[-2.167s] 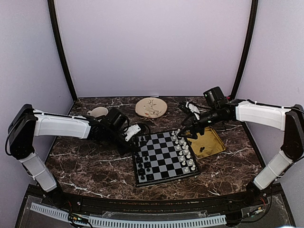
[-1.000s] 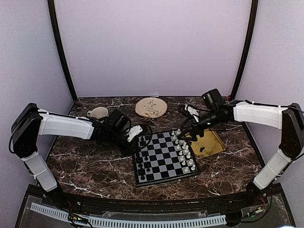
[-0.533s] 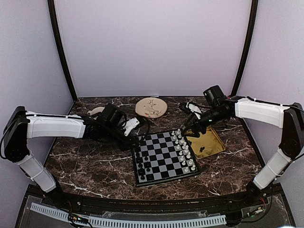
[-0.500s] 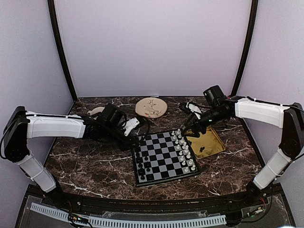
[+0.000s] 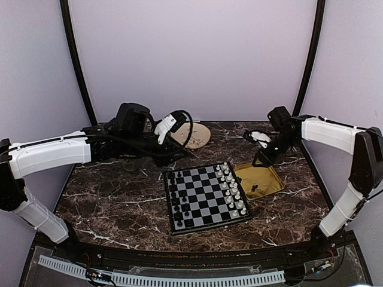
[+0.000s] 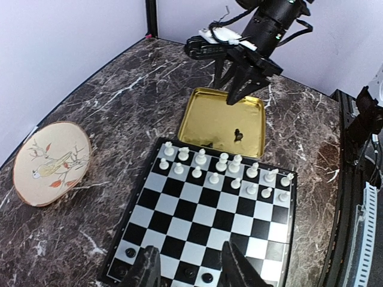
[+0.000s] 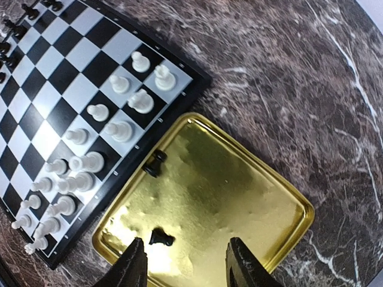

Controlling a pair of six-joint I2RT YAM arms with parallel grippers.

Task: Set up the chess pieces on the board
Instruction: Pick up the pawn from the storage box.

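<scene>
Where the small black-and-grey checkered chessboard (image 5: 206, 198) lies nearest, tiny black chess pieces (image 5: 176, 195) line its left columns. Beyond, two more sit in the square yellow metal tray (image 5: 270, 179); right gripper (image 7: 185, 246) hovers above, fingers apart, empty. Left gripper (image 6: 190, 256), high and farther back, likewise parted, empty.

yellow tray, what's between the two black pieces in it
Only bare tray floor: the right wrist view shows the yellow tray with nothing between the upper black piece and the lower black piece.
</scene>
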